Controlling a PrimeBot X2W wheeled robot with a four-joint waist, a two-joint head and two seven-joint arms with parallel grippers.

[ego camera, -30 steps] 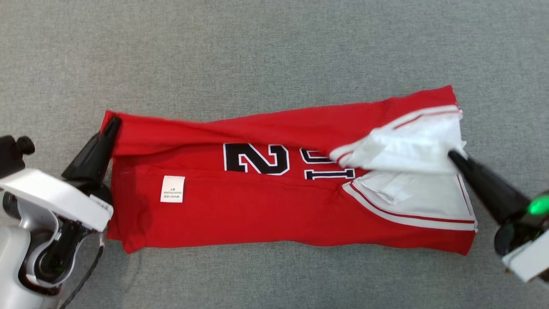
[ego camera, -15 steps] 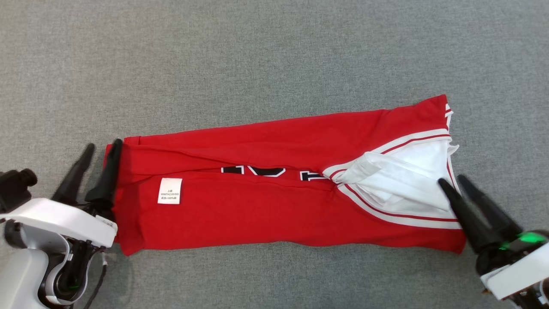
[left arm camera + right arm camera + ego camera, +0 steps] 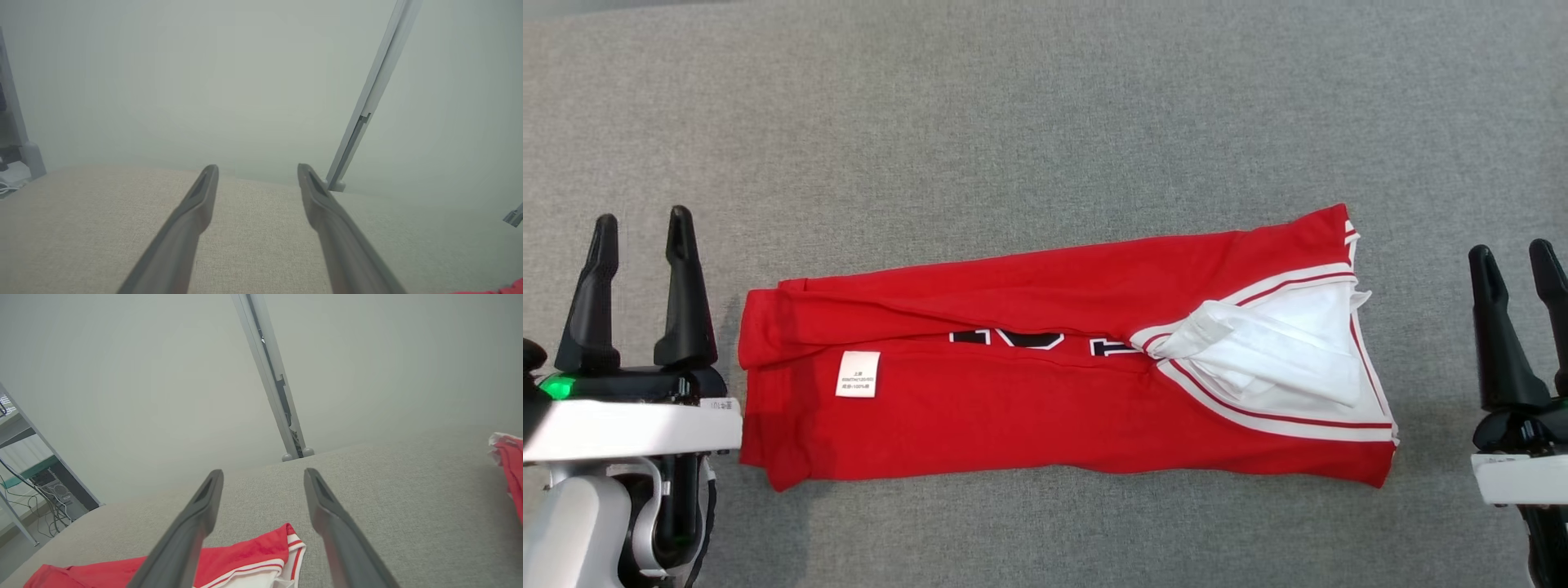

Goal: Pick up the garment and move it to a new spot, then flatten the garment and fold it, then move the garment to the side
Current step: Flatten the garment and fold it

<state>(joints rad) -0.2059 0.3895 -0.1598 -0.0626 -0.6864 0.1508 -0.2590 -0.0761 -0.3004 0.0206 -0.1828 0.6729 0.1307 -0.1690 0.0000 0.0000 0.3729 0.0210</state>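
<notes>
Head view: garment point(image 3: 1045, 392) lies as long red strip mid surface point(image 3: 1013, 122), white trim bunched at right end. Left claw point(image 3: 641, 219) and right claw point(image 3: 1512, 247) released, clear of both ends. I'd press bunch flat, then pinch both corners of one end for cross fold.
Left wrist view: claw spread, red hem at corner.
Right wrist view: spread, strip below.
Second ago both clenched on opposite ends; number now mostly covered.

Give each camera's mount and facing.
Head view: on the head, looking down at the jersey on the grey surface; left gripper and right gripper open beside it.
Left wrist view: left wrist, facing low across the surface toward a pale wall; own fingers.
Right wrist view: right wrist, same heading; own fingers, jersey at bottom.
Shared: head and right wrist views show the jersey's white trim.
</notes>
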